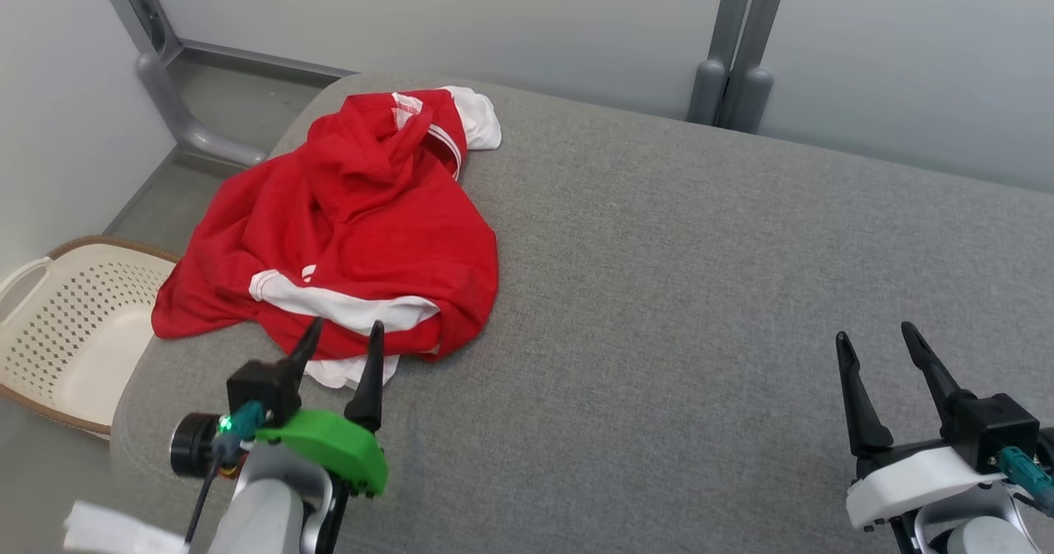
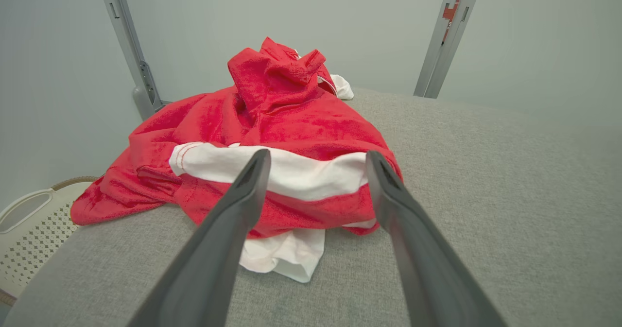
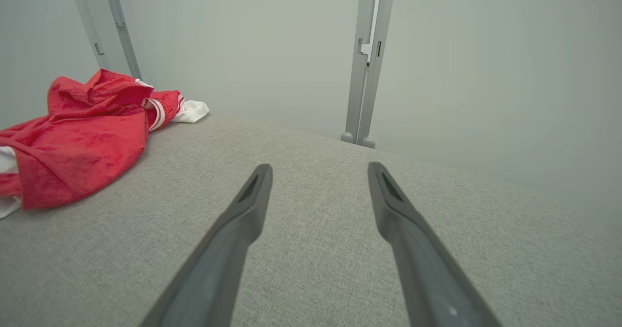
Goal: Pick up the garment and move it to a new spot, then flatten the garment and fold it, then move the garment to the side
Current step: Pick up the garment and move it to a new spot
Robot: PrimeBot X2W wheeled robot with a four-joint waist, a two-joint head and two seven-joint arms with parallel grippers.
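Left gripper [image 1: 347, 324], spread and empty, faces the crumpled red shirt's [image 1: 354, 216] six o'clock hem — right gripper [image 1: 874, 332] likewise released. Best pinch the white band deep

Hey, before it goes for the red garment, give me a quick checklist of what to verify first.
1. Left fingers open: ok.
2. Right fingers open, nothing between them: ok.
3. Left fingers aimed at the garment's near edge: ok.
4. Contact with the cloth: cannot tell.
5. Garment flat: not ok, crumpled heap.
6. Bare grey surface to its right for a new spot: ok.
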